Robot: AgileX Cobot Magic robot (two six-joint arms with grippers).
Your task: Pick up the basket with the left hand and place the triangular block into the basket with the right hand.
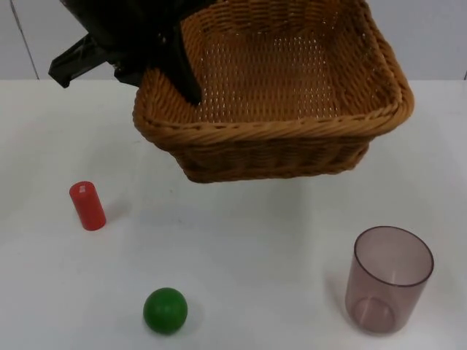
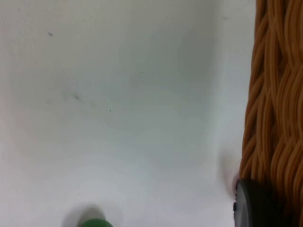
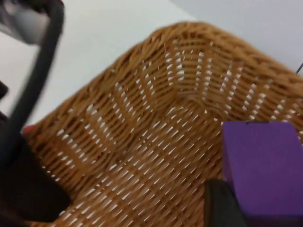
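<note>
While my left tool [image 1: 191, 91] is clamped on the near-left rim of the wicker basket [image 1: 292, 138], the basket hangs lifted above the white tabletop [image 1: 255, 240], tilted a little, its shadow on the surface beneath. From my right wrist camera I look down into the woven inside, and a purple block [image 3: 265, 170] sits just over it, pinched in my right tool [image 3: 236, 208]; one black fingertip [image 3: 220, 203] presses against the block's side. From my left wrist camera the braided rim [image 2: 274, 94] runs beside my black fingertip [image 2: 253, 203]. On the tabletop stand a red cylinder [image 1: 87, 205] to the left, a green ball [image 1: 165, 310] near the front and a clear pinkish cup [image 1: 388, 279] to the right, all well apart
</note>
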